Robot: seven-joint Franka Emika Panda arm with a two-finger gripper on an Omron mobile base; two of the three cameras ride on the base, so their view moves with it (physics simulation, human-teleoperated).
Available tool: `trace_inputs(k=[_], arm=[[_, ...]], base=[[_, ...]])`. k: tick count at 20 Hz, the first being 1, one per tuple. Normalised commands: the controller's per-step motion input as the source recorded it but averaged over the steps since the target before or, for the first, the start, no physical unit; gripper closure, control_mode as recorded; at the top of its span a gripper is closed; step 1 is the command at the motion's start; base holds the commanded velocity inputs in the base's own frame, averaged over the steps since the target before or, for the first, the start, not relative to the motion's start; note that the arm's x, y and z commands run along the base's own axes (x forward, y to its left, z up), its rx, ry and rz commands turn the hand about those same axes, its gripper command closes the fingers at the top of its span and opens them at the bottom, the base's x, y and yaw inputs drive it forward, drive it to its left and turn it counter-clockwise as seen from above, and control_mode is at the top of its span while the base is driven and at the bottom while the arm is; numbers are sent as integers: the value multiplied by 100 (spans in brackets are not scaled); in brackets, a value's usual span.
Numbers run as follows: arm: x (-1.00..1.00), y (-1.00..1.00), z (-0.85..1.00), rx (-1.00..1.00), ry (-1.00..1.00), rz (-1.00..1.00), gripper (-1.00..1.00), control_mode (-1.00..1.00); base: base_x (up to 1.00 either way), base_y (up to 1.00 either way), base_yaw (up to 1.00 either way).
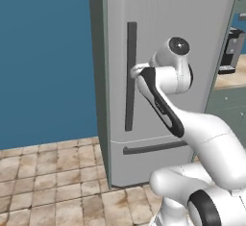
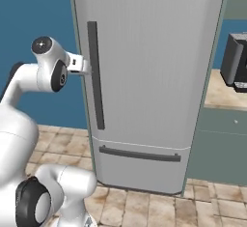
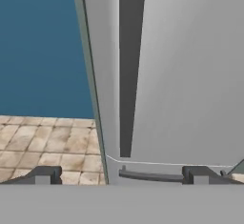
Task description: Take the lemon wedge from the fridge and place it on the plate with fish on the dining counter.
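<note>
The fridge (image 1: 182,18) (image 2: 154,52) (image 3: 190,75) stands tall and light grey in front of me with its door shut. Its long dark vertical handle (image 1: 130,76) (image 2: 95,76) (image 3: 130,66) runs near the door's left edge. My gripper (image 1: 137,70) (image 2: 86,69) (image 3: 121,176) is open at the handle's mid-height, close in front of it. In the hand view its fingertips (image 3: 43,175) stand wide apart with the bar lined up between them. The lemon wedge is hidden behind the shut door. The dining counter and the plate with fish are out of view.
Below the door is a drawer with a horizontal dark handle (image 1: 153,148) (image 2: 140,154). A blue wall (image 1: 43,52) lies left of the fridge. To the right a counter carries a dark appliance (image 2: 236,59) (image 1: 232,49). Brown tiled floor (image 1: 48,182) spreads below.
</note>
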Motion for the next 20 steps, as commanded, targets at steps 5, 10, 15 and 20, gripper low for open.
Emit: trace_inputs(k=[5, 10, 15, 20], arm=[[74, -1, -13, 0, 0, 1, -100, -100], [65, -7, -15, 0, 3, 1, -100, -100], [63, 0, -35, 0, 9, 1, -100, -100], [64, 0, -35, 0, 6, 0, -100, -100]], base=[[0, 0, 0], [0, 0, 0], [0, 0, 0], [0, 0, 0]])
